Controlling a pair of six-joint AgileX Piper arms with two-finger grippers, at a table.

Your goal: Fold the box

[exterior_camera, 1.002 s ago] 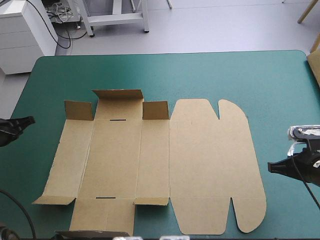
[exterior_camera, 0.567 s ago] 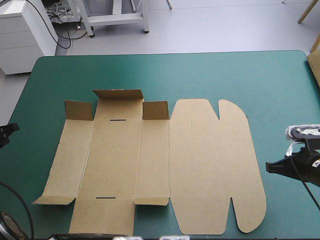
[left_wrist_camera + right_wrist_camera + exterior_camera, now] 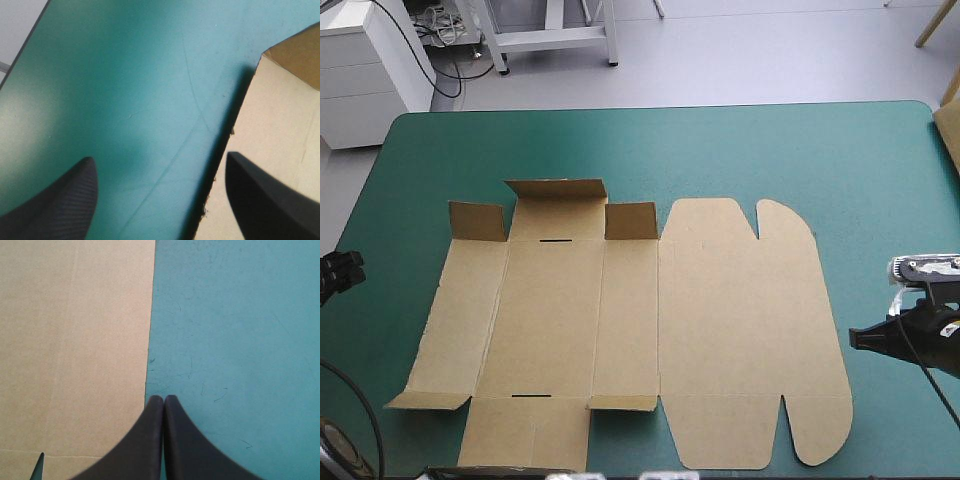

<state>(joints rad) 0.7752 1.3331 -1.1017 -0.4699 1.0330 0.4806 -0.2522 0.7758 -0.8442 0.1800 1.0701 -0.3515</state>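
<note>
The box [image 3: 620, 330] lies flat and unfolded mid-worktop [image 3: 720, 150], with only its small flaps [image 3: 630, 220] lifted. The left claw [image 3: 160, 157] stands wide at the box's left edge. The right claw [image 3: 163, 399] is pressed to a point at its right edge. The board looks light and stiff, bending only at its creases, so a raised flap or free edge seems best to pinch.

The right hand [image 3: 163, 402], fingers [image 3: 145, 440] together, sits just beside the box [image 3: 75, 340].

One flat brown box [image 3: 620, 320], one teal-green table [image 3: 770, 150], two claws: left claw [image 3: 160, 157], right claw [image 3: 163, 397].
</note>
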